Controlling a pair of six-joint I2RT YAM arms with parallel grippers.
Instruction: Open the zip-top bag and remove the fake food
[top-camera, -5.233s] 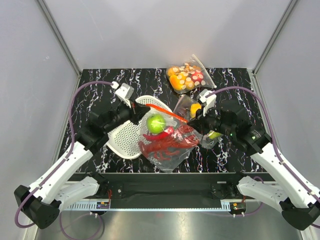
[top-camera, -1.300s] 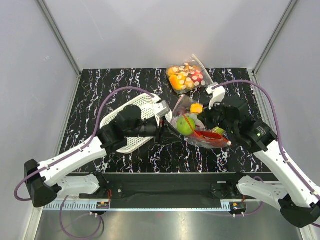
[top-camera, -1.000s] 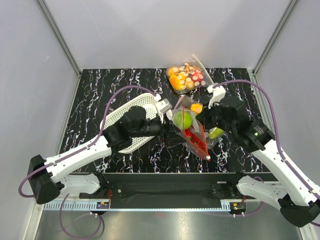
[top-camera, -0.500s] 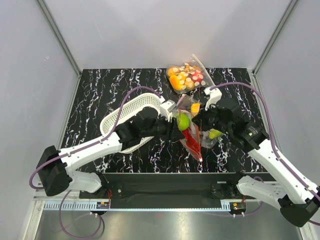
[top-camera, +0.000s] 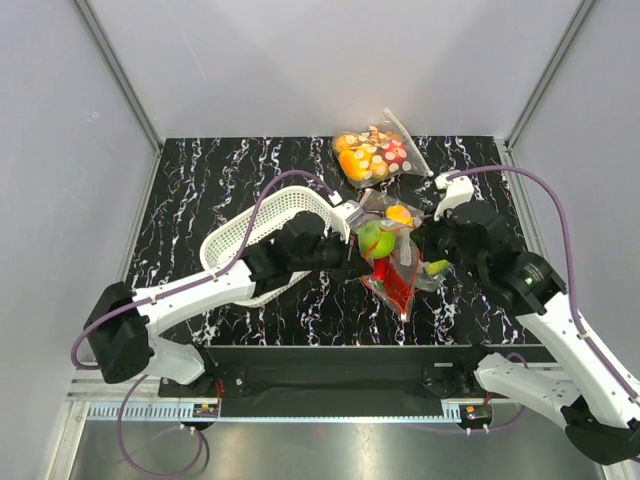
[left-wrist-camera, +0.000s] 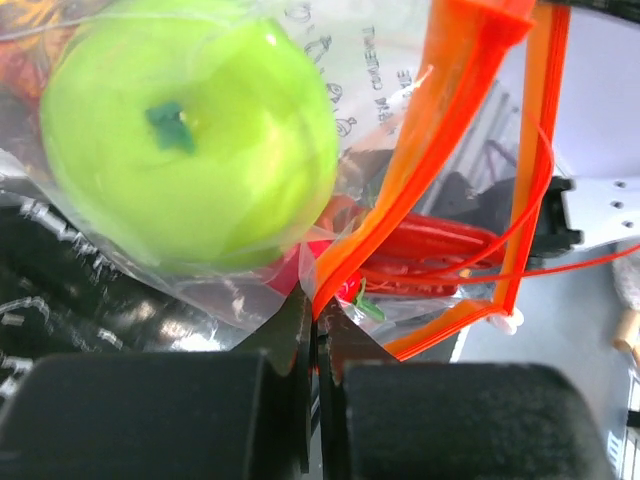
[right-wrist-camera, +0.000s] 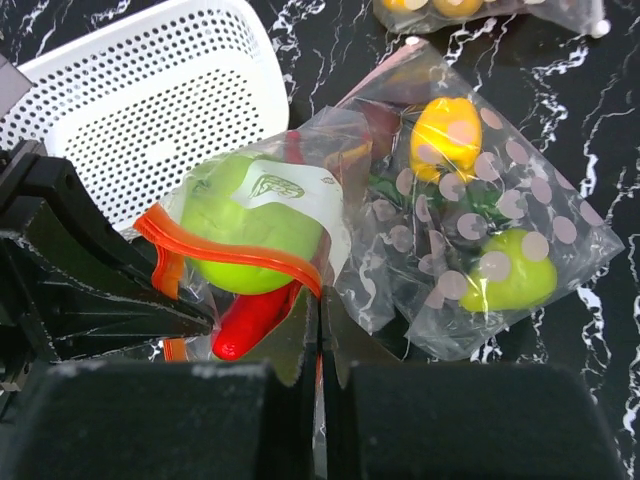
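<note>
The zip-top bag hangs between my two grippers above the table, its orange-red zip strip stretched between them. Inside are the green apple, the red lobster pointing down, and a small red chili. My left gripper is shut on one side of the strip, its tips just under the apple. My right gripper is shut on the other side of the strip, its tips below the apple and a red piece.
A white perforated basket lies left of the bag, also in the right wrist view. One polka-dotted bag of fruit lies at the back. A second polka-dotted bag lies right under my right arm.
Both arms carried the bag right. The bag turned so the lobster hangs down. In the last half second my right arm drew right, stretching the zip strip.
</note>
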